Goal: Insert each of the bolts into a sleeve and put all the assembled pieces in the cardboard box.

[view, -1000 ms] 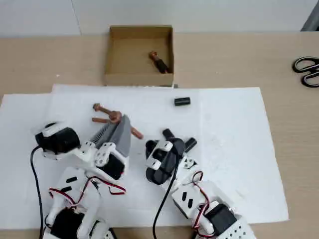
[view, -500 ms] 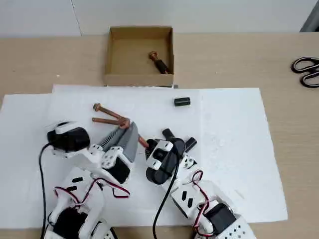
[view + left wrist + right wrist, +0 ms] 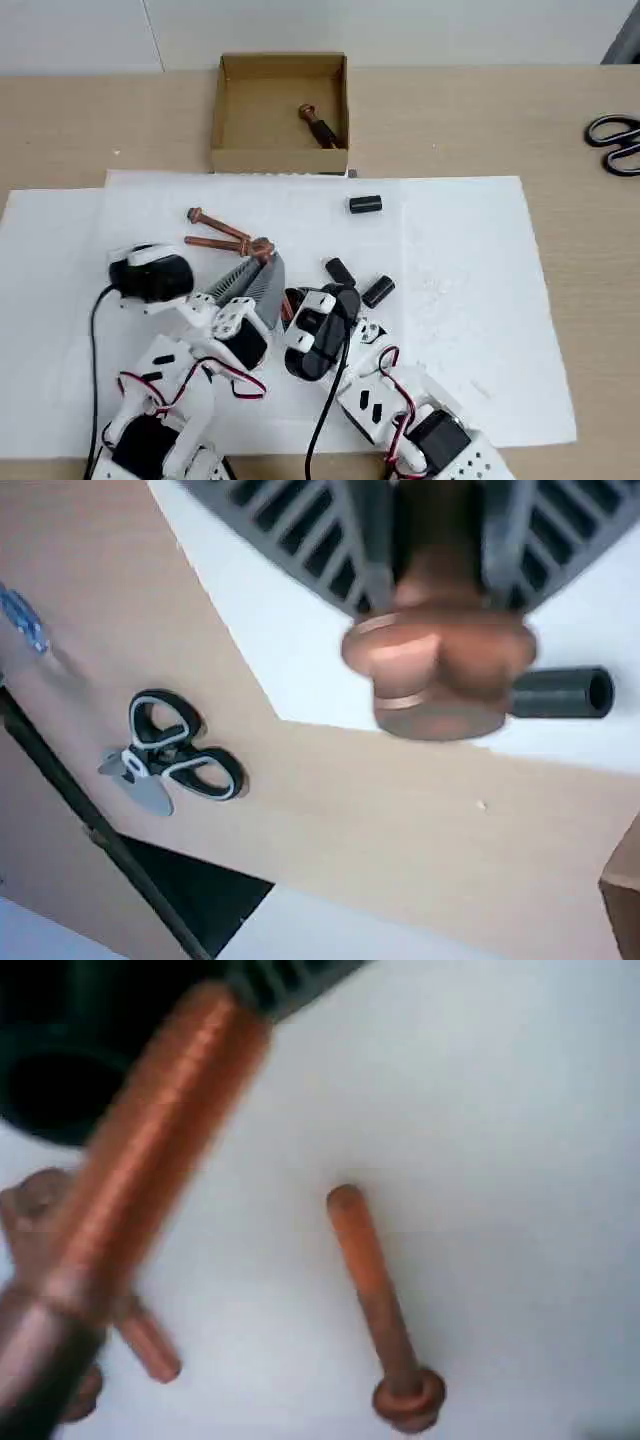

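bolt (image 3: 263,247) of copper colour is clamped between the fingers of the left gripper (image 3: 261,262), low in the middle of the high view, with its head just beside the tips of a second bolt (image 3: 220,226) and a third bolt (image 3: 215,242), which lie on the white paper (image 3: 460,300) to the left. one black sleeve (image 3: 340,272) and a second sleeve (image 3: 378,291) lie to the right near the centre, and a third sleeve (image 3: 365,204) lies higher up. cardboard box (image 3: 260,110) at the top centre holds one assembled piece (image 3: 320,127), and scissors (image 3: 615,143) lie at the right edge.
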You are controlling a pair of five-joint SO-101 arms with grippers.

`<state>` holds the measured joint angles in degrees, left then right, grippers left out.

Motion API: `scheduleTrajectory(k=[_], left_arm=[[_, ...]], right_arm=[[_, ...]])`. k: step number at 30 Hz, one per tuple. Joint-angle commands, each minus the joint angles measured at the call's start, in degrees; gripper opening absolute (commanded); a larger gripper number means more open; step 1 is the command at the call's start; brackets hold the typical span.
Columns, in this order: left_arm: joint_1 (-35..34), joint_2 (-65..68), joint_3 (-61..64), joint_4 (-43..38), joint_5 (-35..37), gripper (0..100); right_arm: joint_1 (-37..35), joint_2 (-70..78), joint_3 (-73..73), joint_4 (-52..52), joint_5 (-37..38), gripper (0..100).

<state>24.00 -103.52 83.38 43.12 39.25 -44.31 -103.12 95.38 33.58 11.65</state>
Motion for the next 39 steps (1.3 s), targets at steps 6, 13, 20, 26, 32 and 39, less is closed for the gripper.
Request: scheduleTrajectory(k=[6, 13, 20, 26, 32, 39], left_arm=[[0.1, -0.5, -2.3, -2.6, -0.4, 1], [0.1, -0.3, -8.0, -3.0, -4.2, 1], [0.1, -0.3, -6.0, -3.2, -5.1, 1], [0.1, -0.3, -4.9, -3.3, -5.1, 1], [-2.8, -0.3, -3.0, -3.3, -5.1, 1], [-2.9, -0.4, -0.3, -3.3, -4.8, 1]], right_arm=[[-0.4, -0.7, -2.5, 1.6, -0.5, 0.2], [-0.4, -0.7, -2.2, 1.7, -0.5, 0.2], [-1.1, -0.7, -2.6, 1.7, -0.5, 0.2], [-3.0, -0.7, -2.6, 1.7, -0.5, 0.2], [-2.9, -0.7, -4.4, 1.7, -0.5, 0.2], [-2.9, -0.7, -5.0, 1.7, -0.5, 0.2]])
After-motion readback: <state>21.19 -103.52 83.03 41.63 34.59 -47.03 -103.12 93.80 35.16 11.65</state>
